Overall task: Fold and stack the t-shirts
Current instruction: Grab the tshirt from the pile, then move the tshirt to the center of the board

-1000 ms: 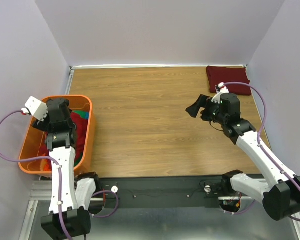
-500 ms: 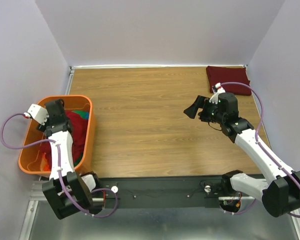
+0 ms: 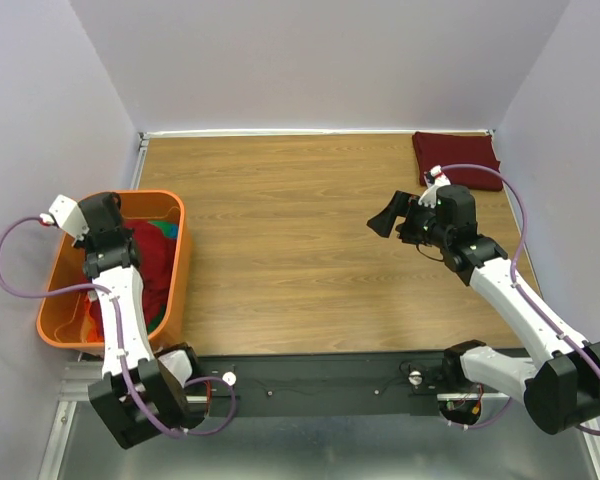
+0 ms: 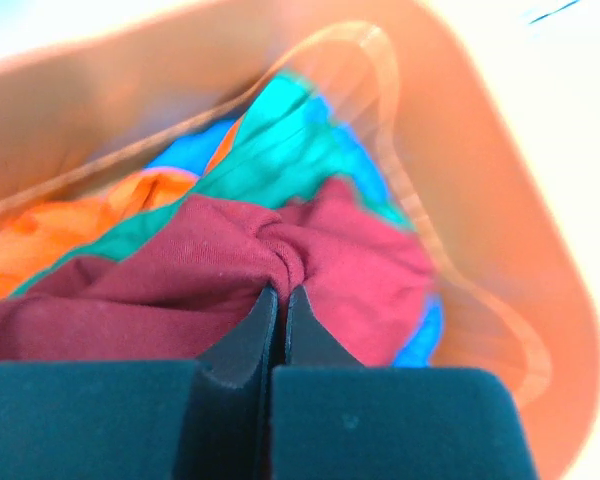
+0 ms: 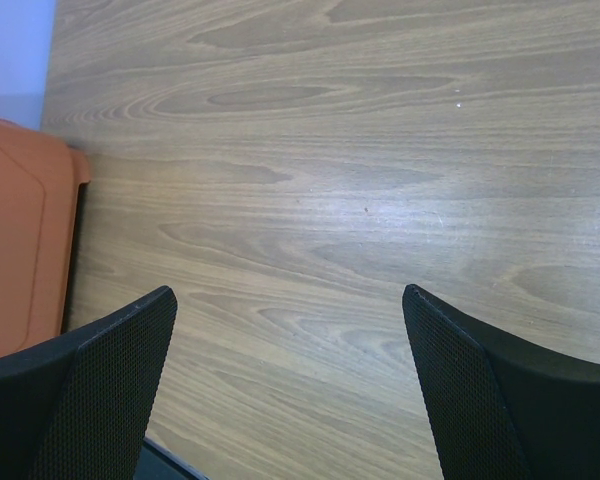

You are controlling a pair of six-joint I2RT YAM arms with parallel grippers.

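The left tool (image 4: 280, 298) reaches down into the orange tub (image 3: 183, 262), which sits at the left edge of the tabletop (image 3: 280, 220), toward the near corner. In the left wrist view its two fingers are pressed together, with a gathered fold of the red t-shirt (image 4: 310, 250) pinched between their tips. The cloth puckers into creases right where the tips meet. That shirt lies crumpled on top of the heap in the tub; it looks bright red from above (image 3: 145, 252) and a darker red close up. Beneath and behind it is a green t-shirt (image 4: 290, 150), bunched against the far wall of the tub, with a strip of blue cloth (image 4: 195, 152) beside it.

The right tool (image 3: 385, 218) hangs over the right half of the tabletop, well apart from the tub and pointing toward the left edge. Its fingers stand wide apart with nothing between them, and the right wrist view shows only bare wood grain in the gap.

A maroon t-shirt (image 3: 456, 160) lies folded into a neat rectangle in the far right corner of the tabletop, beyond the right arm's wrist and touched by neither tool.
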